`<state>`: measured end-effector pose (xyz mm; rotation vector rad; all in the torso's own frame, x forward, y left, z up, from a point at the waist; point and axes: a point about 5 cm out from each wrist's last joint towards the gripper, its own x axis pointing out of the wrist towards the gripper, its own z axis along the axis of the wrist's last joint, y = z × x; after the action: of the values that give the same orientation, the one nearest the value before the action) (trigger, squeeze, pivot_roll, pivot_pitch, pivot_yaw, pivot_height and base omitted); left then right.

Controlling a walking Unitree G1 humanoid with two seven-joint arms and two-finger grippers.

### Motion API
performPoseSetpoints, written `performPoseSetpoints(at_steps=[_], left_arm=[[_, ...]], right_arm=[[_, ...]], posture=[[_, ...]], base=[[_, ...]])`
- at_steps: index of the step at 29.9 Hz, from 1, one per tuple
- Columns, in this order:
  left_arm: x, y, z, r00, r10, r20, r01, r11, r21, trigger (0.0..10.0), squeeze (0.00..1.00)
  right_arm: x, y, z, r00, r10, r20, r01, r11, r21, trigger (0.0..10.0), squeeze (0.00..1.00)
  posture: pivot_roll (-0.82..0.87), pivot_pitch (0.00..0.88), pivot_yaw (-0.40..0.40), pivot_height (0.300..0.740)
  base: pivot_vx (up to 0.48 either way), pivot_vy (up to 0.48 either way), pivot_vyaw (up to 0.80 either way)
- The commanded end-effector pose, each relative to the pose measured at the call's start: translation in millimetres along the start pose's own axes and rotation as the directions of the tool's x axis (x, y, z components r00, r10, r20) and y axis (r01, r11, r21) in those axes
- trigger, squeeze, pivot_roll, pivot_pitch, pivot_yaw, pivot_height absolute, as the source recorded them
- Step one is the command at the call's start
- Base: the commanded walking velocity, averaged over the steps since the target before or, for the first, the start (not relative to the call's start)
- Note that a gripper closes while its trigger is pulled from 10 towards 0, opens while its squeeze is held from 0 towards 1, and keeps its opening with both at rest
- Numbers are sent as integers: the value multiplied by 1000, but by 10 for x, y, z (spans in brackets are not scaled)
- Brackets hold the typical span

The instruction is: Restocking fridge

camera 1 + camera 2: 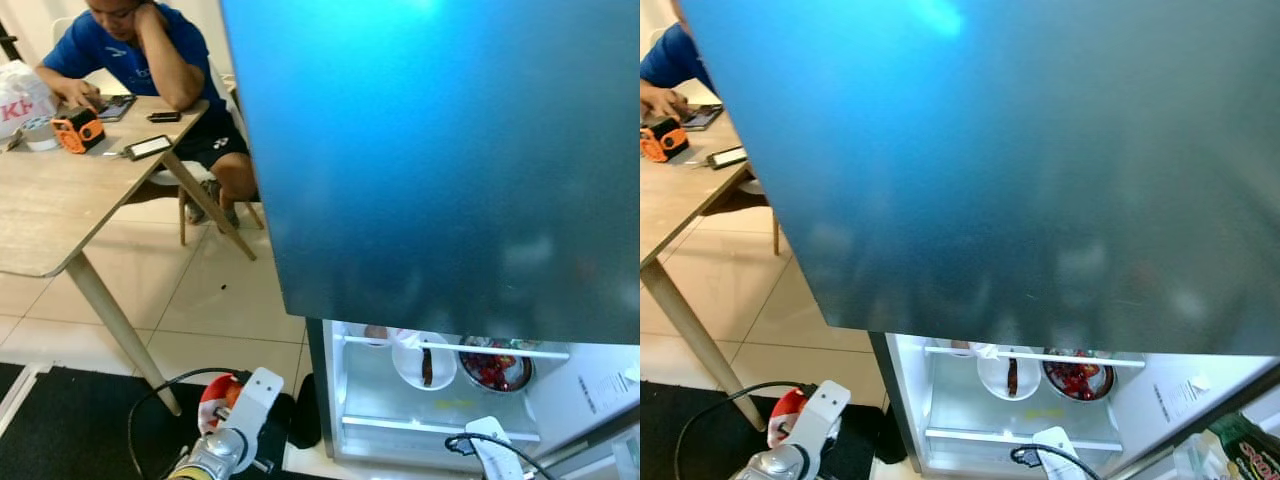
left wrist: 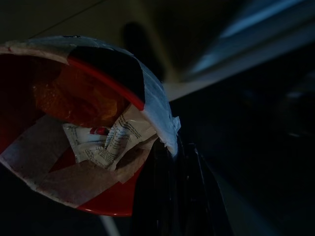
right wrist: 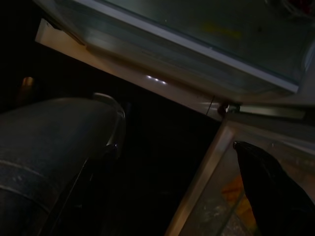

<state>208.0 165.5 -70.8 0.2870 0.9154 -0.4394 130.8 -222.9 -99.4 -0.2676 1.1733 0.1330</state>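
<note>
Open fridge (image 1: 440,410) ahead; left gripper (image 2: 172,196) pinches red bucket (image 2: 83,123).

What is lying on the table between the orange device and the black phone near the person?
In the left eye view, a tablet under the person's hand lies between the orange device and the black phone on the table.

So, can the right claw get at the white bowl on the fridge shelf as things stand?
Probably yes. The lower fridge door stands open, and the white bowl sits near the front of the lit shelf, beside a metal bowl. The right arm is just below that opening, with nothing seen between. The closed upper door hangs above, clear of the path.
</note>
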Motion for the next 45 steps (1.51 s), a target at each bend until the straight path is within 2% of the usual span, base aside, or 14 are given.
performPoseSetpoints(at_steps=[1, 5, 8, 11, 14, 18, 27, 29, 33, 35, 37, 40, 43, 45], left_arm=[[21, -66, 69, 998, -51, 22, 51, 998, 34, 10000, 0], [35, -229, 74, 975, -223, -12, 223, 970, 101, 10000, 0], [33, -252, 64, 967, -252, -25, 254, 961, 111, 10000, 0], [17, -303, 13, 938, -334, -87, 345, 922, 175, 10000, 0], [13, -312, 4, 931, -350, -102, 364, 911, 192, 10000, 0], [8, -358, 9, 903, -403, -146, 428, 865, 263, 10000, 0], [27, -372, 113, 905, -389, -173, 424, 794, 436, 10000, 0], [47, -393, 208, 917, -366, -156, 390, 749, 536, 10000, 0], [53, -404, 244, 921, -361, -147, 377, 731, 569, 10000, 0], [64, -420, 314, 929, -348, -125, 344, 690, 636, 10000, 0], [67, -447, 381, 928, -360, -96, 329, 671, 665, 10000, 0], [63, -536, 508, 908, -416, -52, 325, 621, 713, 10000, 0], [58, -559, 522, 900, -434, -52, 334, 606, 721, 10000, 0], [45, -628, 547, 873, -484, -57, 362, 566, 741, 10000, 0]], right_arm=[[1, -8, 16, 1000, -5, 7, 5, 1000, 4, 10000, 0], [-1, -22, 20, 1000, -7, 6, 7, 1000, 4, 10000, 0], [-1, -25, 21, 1000, -8, 6, 8, 1000, 4, 10000, 0], [-1, -30, 22, 1000, -10, 6, 10, 1000, 6, 10000, 0], [-2, -30, 21, 1000, -10, 5, 10, 1000, 7, 10000, 0], [-1, -23, 18, 1000, -9, 5, 9, 1000, 8, 10000, 0], [-2, -38, 12, 1000, -26, 1, 26, 999, 24, 10000, 0], [-4, -57, 15, 999, -41, 1, 41, 998, 45, 10000, 0], [-4, -64, 17, 999, -45, 1, 45, 998, 52, 10000, 0], [-4, -70, 24, 999, -51, 3, 50, 997, 58, 10000, 0], [-3, -70, 35, 999, -51, 5, 51, 997, 58, 10000, 0], [1, -72, 67, 999, -53, 11, 52, 997, 59, 10000, 0], [1, -73, 73, 998, -54, 13, 53, 997, 58, 10000, 0], [2, -76, 86, 998, -54, 16, 53, 997, 57, 10000, 0]], posture=[[-76, 0, 25, 740], [-80, 0, 25, 740], [-80, 0, 25, 740], [-80, 0, 27, 740], [-80, 0, 27, 740], [-78, 0, 28, 740], [-81, 0, 29, 740], [-83, 0, 31, 740], [-83, 0, 31, 740], [-83, 0, 31, 740], [-83, 0, 31, 740], [-80, 0, 31, 740], [-80, 0, 31, 740], [-80, 0, 31, 740]], base=[[0, 0, 0], [0, 0, 0], [0, 0, 0], [0, 0, 0], [0, 0, 0], [0, 0, 0], [0, 0, 0], [0, 0, 0], [0, 0, 0], [0, 0, 0], [0, 0, 0], [0, 0, 0], [0, 0, 0], [0, 0, 0]])
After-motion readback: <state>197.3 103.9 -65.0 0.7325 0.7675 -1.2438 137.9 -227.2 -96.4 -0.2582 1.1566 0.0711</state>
